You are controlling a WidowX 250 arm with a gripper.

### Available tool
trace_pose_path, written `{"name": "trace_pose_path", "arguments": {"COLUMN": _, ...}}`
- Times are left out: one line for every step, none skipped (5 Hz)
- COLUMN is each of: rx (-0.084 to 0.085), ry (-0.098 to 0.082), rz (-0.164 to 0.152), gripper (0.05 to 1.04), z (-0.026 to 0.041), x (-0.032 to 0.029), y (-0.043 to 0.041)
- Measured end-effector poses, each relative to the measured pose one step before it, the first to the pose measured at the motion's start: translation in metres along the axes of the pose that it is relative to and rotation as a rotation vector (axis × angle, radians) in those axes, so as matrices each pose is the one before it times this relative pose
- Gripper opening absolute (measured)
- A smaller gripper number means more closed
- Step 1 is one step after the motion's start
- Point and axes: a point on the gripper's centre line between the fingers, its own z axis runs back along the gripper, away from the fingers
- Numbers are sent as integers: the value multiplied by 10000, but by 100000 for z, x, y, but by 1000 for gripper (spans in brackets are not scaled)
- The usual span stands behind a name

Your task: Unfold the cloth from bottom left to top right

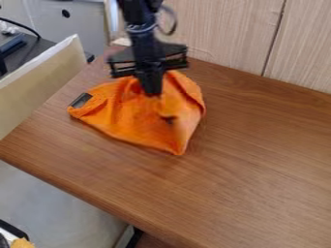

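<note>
Here's the orange cloth (126, 121) rumpled on the wooden desk (259, 164), left of centre, the end effector (152, 92) right at its upper middle!
From the left, a pale upright panel (42, 85) lines the desk's left side, a barrier there; then comes the cloth's left corner, carrying a dark patch (81, 100), near that edge. The cloth stretches longest roughly left to right, with a sharp corner pointing down the view, towards the desk's front edge. Over its upper middle hangs the black end effector, in the way from above; wide, narrow or gripping cloth, I can't tell! The cloth's right side bulges, folded at the upper right, and bare wood runs from there rightward, with the wall (219, 29) bounding the back.
</note>
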Motion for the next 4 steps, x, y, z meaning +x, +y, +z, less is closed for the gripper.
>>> {"name": "trace_pose_path", "arguments": {"rx": -870, "ry": -24, "rz": -992, "gripper": 55, "z": 495, "x": -169, "y": -3638}}
{"name": "trace_pose_path", "arguments": {"rx": -436, "ry": 736, "rz": -865, "gripper": 55, "z": -3017, "x": -565, "y": -2651}}
{"name": "trace_pose_path", "arguments": {"rx": -222, "ry": 423, "rz": -647, "gripper": 55, "z": -2293, "x": -342, "y": -1780}}
{"name": "trace_pose_path", "arguments": {"rx": 96, "ry": 312, "rz": -453, "gripper": 70, "z": -2220, "x": -567, "y": -461}}
